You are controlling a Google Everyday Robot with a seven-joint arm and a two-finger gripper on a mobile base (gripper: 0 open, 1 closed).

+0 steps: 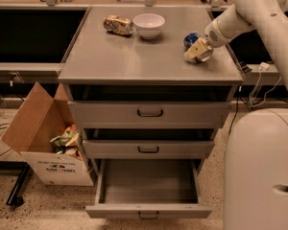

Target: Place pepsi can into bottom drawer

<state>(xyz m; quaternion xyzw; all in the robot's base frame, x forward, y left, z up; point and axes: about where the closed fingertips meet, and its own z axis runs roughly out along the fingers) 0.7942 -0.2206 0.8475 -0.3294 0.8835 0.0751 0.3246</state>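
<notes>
The pepsi can [190, 39], blue with a silver end, lies on its side at the right of the grey cabinet top [134, 61]. My gripper [198, 51] is low over the top right beside the can, touching or nearly touching it, with the arm reaching in from the upper right. The bottom drawer [149, 211] is pulled open at the foot of the cabinet and nothing shows inside it.
A white bowl [149, 25] and a tan-and-gold dented can [118, 25] sit at the back of the top. The two upper drawers [150, 113] are slightly ajar. A cardboard box [48, 143] of rubbish stands left on the floor. The robot's white base [261, 171] fills the lower right.
</notes>
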